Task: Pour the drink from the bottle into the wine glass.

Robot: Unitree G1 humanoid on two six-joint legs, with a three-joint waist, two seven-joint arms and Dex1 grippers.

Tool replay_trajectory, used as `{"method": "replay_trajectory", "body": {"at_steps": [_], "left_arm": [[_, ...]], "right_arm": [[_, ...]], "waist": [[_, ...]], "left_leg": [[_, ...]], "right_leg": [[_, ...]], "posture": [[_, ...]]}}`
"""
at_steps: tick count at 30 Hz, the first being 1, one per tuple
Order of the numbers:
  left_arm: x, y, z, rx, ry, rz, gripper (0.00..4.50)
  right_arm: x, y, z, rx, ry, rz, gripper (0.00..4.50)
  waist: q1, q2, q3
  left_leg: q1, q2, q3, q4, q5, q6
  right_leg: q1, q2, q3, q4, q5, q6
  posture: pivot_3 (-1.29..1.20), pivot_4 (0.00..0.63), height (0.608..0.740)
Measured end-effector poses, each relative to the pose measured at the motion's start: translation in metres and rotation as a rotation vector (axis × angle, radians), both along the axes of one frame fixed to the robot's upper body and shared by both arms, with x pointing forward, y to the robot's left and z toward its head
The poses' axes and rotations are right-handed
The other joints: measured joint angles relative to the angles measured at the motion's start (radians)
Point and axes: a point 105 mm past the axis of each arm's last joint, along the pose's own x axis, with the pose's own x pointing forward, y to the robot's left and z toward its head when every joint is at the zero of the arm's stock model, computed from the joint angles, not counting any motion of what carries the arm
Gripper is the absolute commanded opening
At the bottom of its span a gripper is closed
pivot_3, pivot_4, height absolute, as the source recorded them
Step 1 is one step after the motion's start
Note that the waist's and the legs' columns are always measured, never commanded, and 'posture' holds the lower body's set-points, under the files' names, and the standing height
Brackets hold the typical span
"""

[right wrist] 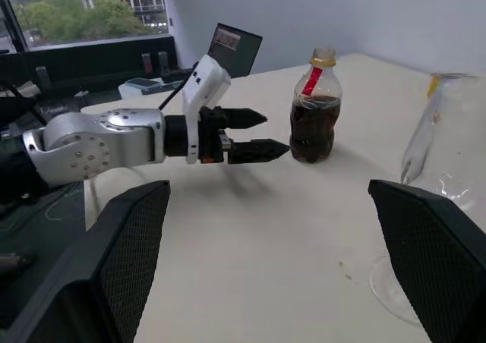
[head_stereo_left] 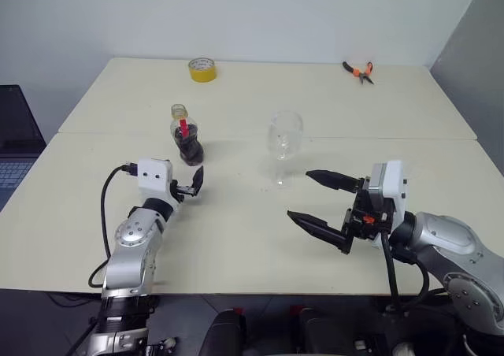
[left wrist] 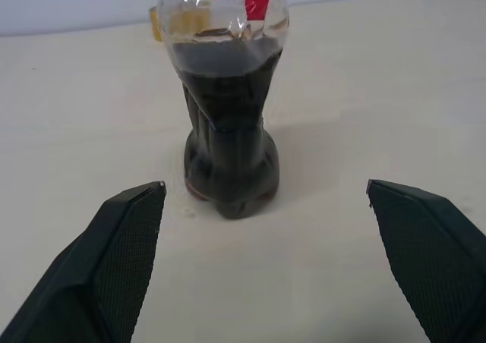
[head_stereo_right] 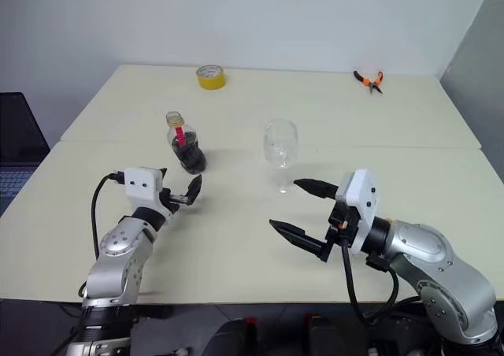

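On the desk (head_stereo_left: 236,238) we see the bottle (head_stereo_left: 187,137) standing upright, left of the middle, close to the seam where the two tabletops meet. The drink (left wrist: 228,138) fills its lower body, dark and almost black, and a red label strip runs down from the neck. The wine glass (head_stereo_left: 285,139) stands upright to the bottle's right, well apart from it, bowl clear.

Our left gripper (head_stereo_left: 194,183) reaches forward from the desk's near edge, forearm stretched nearly straight and held level, pointing at the base of the bottle. Its fingers (left wrist: 121,244) are spread wide, with the bottle centred in the gap between them in the left wrist view but a little way ahead, not touched.

Our right gripper (head_stereo_left: 319,200) hangs above the desk's near right part, elbow bent, turned toward the left so that it points across at the bottle and the other arm. Its two black fingers (head_stereo_left: 335,180) stand wide apart and hold nothing; the glass is just beyond the farther fingertip.

Near the far edge lie a yellow tape roll (head_stereo_left: 202,69) and orange-handled pliers (head_stereo_left: 359,71).
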Motion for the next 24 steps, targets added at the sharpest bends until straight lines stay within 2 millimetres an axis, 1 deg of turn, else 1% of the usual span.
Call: {"method": "replay_trajectory", "body": {"at_steps": [2,6,9,14,17,21,24], "left_arm": [[0.006,-0.002,0.001,-0.005,-0.003,0.010,4.50],[0.017,0.000,0.010,0.005,-0.030,0.039,4.50],[0.024,0.001,0.011,0.012,-0.033,0.048,4.50],[0.035,0.000,0.016,0.019,-0.044,0.047,4.50],[0.047,0.001,0.015,0.017,-0.031,0.046,4.50],[0.060,0.001,0.018,0.014,-0.032,0.038,4.50],[0.064,0.002,0.023,0.017,-0.049,0.029,4.50]], "right_arm": [[-0.001,0.001,0.003,-0.002,-0.008,0.000,4.46],[0.000,0.000,0.002,-0.017,-0.010,-0.008,4.46],[0.000,0.001,0.001,-0.017,-0.006,-0.006,4.46],[0.000,0.001,0.001,-0.019,-0.011,-0.009,4.46],[0.000,0.001,0.001,-0.026,-0.019,-0.014,4.46],[0.000,0.003,0.001,-0.023,-0.028,-0.005,4.46],[0.001,0.004,0.003,-0.024,-0.043,-0.012,4.46]], "waist": [[0.003,0.000,0.000],[0.004,0.000,0.000],[0.005,-0.001,0.000],[0.006,-0.001,0.000],[0.010,-0.001,0.000],[0.012,-0.001,0.000],[0.012,-0.001,0.000]], "left_leg": [[0.000,0.000,0.000,0.000,0.000,0.000],[0.000,0.000,0.000,0.000,0.000,0.000],[0.000,0.000,0.000,0.000,0.000,0.000],[0.000,0.000,0.000,0.000,0.000,0.000],[0.000,0.000,0.000,0.000,0.000,0.000],[-0.001,0.000,0.000,0.001,0.000,0.000],[-0.001,0.000,0.000,0.000,0.000,0.000]], "right_leg": [[0.000,0.000,-0.001,0.000,0.000,0.000],[0.000,0.000,0.000,0.000,0.000,0.000],[0.000,0.000,-0.001,0.000,0.000,0.000],[0.000,0.000,0.000,0.000,0.000,0.000],[0.000,0.000,-0.001,0.000,0.000,0.000],[0.000,0.000,-0.001,0.000,0.000,0.000],[-0.001,0.000,-0.001,0.000,0.000,0.000]], "posture": [[0.00,0.150,0.740],[0.00,0.150,0.740],[0.00,0.150,0.740],[0.00,0.150,0.740],[0.00,0.150,0.740],[0.00,0.150,0.740],[0.00,0.150,0.740]]}}
